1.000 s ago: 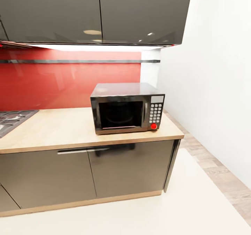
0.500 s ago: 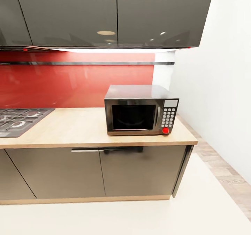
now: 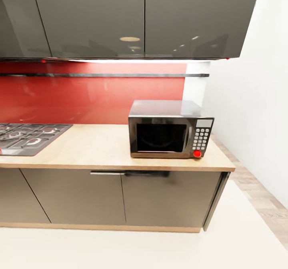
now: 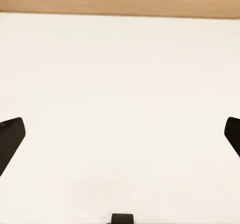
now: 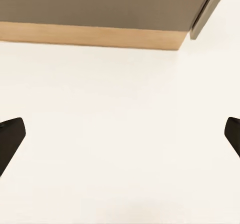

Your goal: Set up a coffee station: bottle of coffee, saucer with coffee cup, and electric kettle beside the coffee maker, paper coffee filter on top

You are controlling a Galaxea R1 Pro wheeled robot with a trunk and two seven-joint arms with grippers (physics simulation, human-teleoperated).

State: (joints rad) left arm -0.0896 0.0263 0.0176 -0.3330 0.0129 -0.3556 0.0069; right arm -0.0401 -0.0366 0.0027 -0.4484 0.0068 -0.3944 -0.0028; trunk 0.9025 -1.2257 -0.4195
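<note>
On the wooden countertop [image 3: 92,147], the head view has a microwave [image 3: 170,129] near its right end and a gas hob [image 3: 28,138] at left. Both wrist views look down on pale floor [image 4: 120,109]: left gripper [image 4: 120,134] and right gripper [image 5: 120,134] spread wide, empty.

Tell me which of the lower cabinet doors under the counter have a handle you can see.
The middle door, directly left of the door under the microwave: a horizontal bar handle runs along its top edge. The door under the microwave has one too; the far-left door shows no such handle.
</note>
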